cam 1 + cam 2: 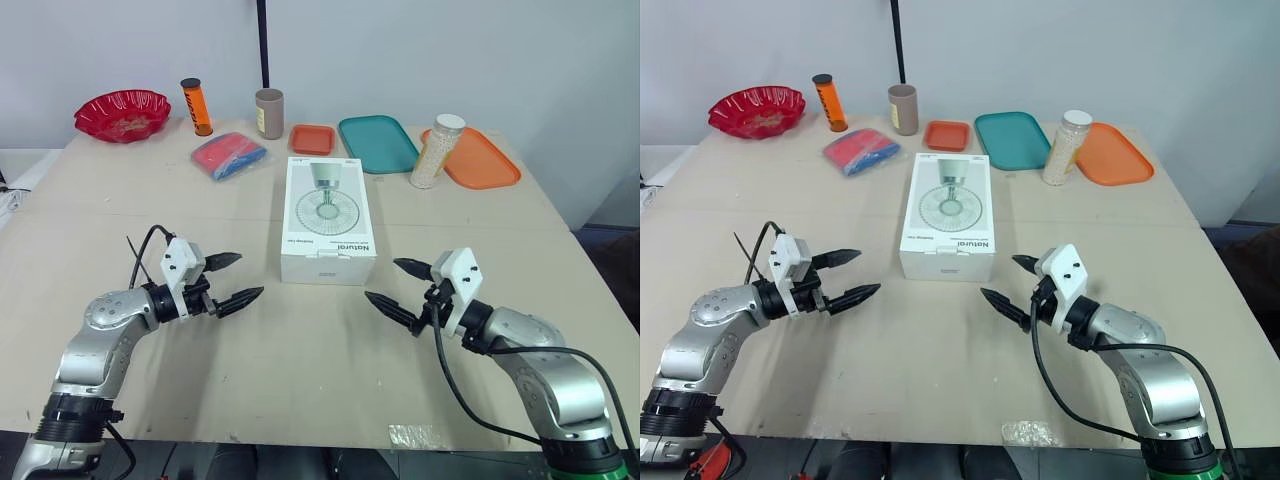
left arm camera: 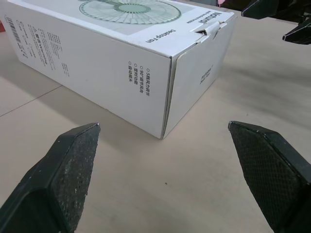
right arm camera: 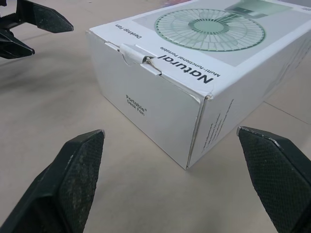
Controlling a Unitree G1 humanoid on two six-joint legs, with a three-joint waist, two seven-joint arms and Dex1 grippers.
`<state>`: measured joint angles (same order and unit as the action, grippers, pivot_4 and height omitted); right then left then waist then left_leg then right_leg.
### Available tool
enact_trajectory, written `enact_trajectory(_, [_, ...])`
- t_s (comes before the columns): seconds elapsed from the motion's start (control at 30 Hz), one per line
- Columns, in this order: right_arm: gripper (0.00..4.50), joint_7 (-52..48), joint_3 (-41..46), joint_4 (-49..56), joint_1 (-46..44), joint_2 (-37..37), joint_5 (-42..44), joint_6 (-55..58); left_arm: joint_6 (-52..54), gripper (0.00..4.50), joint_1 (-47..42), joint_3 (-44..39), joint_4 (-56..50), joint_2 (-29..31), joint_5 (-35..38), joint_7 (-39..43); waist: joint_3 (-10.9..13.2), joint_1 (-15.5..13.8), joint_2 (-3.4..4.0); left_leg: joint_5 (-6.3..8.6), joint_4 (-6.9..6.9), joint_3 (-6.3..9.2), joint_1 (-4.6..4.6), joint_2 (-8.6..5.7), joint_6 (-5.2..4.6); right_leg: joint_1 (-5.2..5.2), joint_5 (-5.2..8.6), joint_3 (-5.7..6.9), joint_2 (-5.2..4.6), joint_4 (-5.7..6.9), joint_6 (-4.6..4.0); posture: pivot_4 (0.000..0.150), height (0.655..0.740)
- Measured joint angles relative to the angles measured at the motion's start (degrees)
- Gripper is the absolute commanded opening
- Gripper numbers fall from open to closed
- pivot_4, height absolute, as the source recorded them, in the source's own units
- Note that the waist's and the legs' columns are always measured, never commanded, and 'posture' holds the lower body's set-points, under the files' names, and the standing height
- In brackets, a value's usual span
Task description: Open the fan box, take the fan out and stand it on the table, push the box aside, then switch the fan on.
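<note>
Head views: the closed white fan box (image 1: 329, 220) lies flat in the middle of the table (image 1: 300, 380), with the left gripper (image 1: 251, 274) and right gripper (image 1: 380, 279) nearer on either side, fingers released wide. Left wrist view: the box's near corner lies ahead. Right wrist view: its tucked flap (image 3: 141, 56) is shut.

One fan box (image 1: 329, 220) lies just beyond two pincers, the left pincer (image 1: 250, 275) and the right pincer (image 1: 381, 279). Farther past them are three trays: a small orange tray (image 1: 311, 139), a teal tray (image 1: 377, 143) and a large orange tray (image 1: 484, 160). There is also one red bowl (image 1: 122, 114), one orange tube (image 1: 197, 107), one tan cup (image 1: 269, 113), one jar (image 1: 437, 151) and one red-and-blue packet (image 1: 229, 156).
</note>
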<state>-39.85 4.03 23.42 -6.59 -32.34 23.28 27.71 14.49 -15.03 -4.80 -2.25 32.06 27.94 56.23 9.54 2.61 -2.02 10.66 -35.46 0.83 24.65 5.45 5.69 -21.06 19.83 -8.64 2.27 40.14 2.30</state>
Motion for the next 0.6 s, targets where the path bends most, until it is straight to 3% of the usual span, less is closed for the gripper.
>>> enact_trajectory(0.13, [4.50, 0.3, 0.0, 0.0, -1.4, 0.2, 0.2, 0.2, 0.4, 2.52, -4.2, -0.8, 0.2, -0.1, 2.4, 0.9, 0.0, 0.0, 0.00, 0.00, -0.05, 0.07, -0.01, 0.00, 0.00, 0.06, 0.00, 0.07, 0.00, 0.00, 0.00, 0.150, 0.7389])
enact_trajectory(0.37, [4.50, 2.1, 0.3, 0.1, -7.2, 0.8, 2.0, 1.6, -0.8, 0.07, -15.8, 0.8, 6.9, -5.5, 1.7, 0.5, 0.0, -0.1, 0.01, -0.01, -0.11, 0.22, 0.02, -0.04, -0.01, 0.12, -0.01, 0.22, 0.00, -0.02, -0.01, 0.150, 0.7389])
enact_trajectory(0.6, [4.50, 3.7, -0.2, -0.3, -10.5, 1.4, 0.6, 1.1, -4.8, 0.07, -20.9, 3.8, 13.4, -7.3, -2.9, 0.4, 0.0, -0.1, 0.02, -0.07, -0.16, 0.34, 0.06, -0.04, -0.05, 0.14, -0.03, 0.38, 0.00, 0.01, -0.05, 0.150, 0.7389])
